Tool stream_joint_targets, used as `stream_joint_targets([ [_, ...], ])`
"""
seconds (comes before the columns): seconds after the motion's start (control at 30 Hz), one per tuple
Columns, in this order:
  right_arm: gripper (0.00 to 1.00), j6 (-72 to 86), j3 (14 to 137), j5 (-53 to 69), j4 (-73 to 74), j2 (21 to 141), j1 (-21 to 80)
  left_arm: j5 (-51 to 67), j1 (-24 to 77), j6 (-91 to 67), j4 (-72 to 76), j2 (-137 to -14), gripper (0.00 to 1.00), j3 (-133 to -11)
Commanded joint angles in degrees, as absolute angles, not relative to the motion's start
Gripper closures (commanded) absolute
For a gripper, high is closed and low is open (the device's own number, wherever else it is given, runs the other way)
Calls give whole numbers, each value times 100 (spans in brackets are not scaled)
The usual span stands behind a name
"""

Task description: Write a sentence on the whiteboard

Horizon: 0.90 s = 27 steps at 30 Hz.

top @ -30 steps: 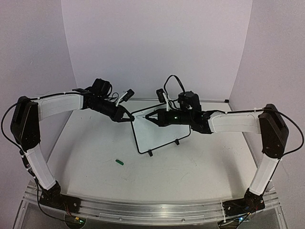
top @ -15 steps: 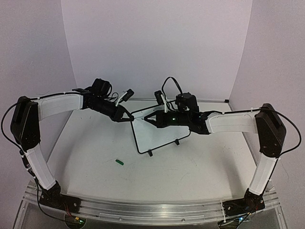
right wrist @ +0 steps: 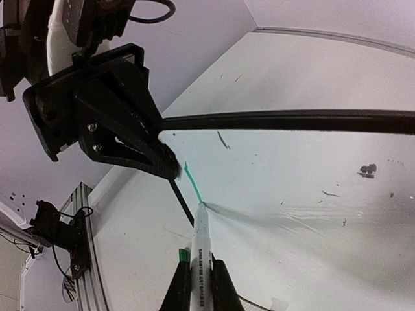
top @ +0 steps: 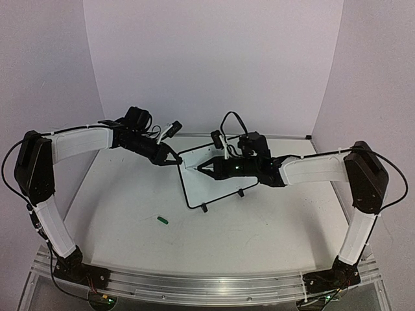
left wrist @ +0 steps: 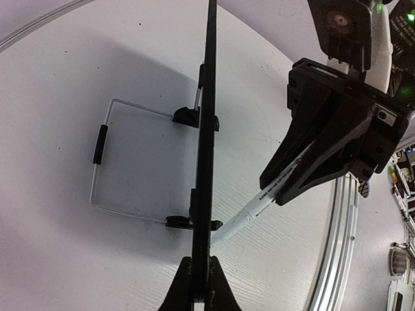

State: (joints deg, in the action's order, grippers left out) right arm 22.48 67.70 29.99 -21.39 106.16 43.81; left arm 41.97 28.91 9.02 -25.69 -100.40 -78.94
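Observation:
The whiteboard (top: pixel 220 184) stands tilted at mid-table on two black feet. My left gripper (top: pixel 176 161) is shut on its upper left edge. In the left wrist view the board (left wrist: pixel 208 129) shows edge-on between the fingers (left wrist: pixel 217 295). My right gripper (top: pixel 196 168) is shut on a white marker (right wrist: pixel 200 249), and the marker's tip touches the board face (right wrist: pixel 298 188) near its left edge. Of the sentence only one short green stroke (right wrist: pixel 192 182) shows, running up from the tip. No words can be read. The marker also shows in the left wrist view (left wrist: pixel 256 208).
The green marker cap (top: pixel 162 220) lies on the table to the front left of the board. It also shows in the right wrist view (right wrist: pixel 183 256). A wire stand (left wrist: pixel 97 162) props the board from behind. Walls close the back and sides.
My right gripper has moved slightly left and down the board with the marker. The left arm and the board have not moved.

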Motion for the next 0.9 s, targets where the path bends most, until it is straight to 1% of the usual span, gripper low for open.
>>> stream_joint_targets([
  [0.0, 100, 2282, 6728, 2852, -2267, 10759, 4359, 4101, 2883, 1121, -2771, -9886, 100, -7878],
  [0.33, 100, 2084, 6817, 3105, -1906, 10568, 4440, 4069, 2883, 1111, -2775, -9909, 100, -7893],
  [0.5, 100, 1917, 6857, 3203, -1702, 10272, 4554, 4047, 2885, 1102, -2783, -9902, 100, -7896],
  [0.73, 100, 1932, 6738, 2830, -1888, 9859, 4635, 4034, 2883, 1094, -2787, -9894, 100, -7909],
  [0.87, 100, 1917, 6783, 2532, -2008, 9870, 4672, 4034, 2883, 1089, -2782, -9888, 100, -7914],
])
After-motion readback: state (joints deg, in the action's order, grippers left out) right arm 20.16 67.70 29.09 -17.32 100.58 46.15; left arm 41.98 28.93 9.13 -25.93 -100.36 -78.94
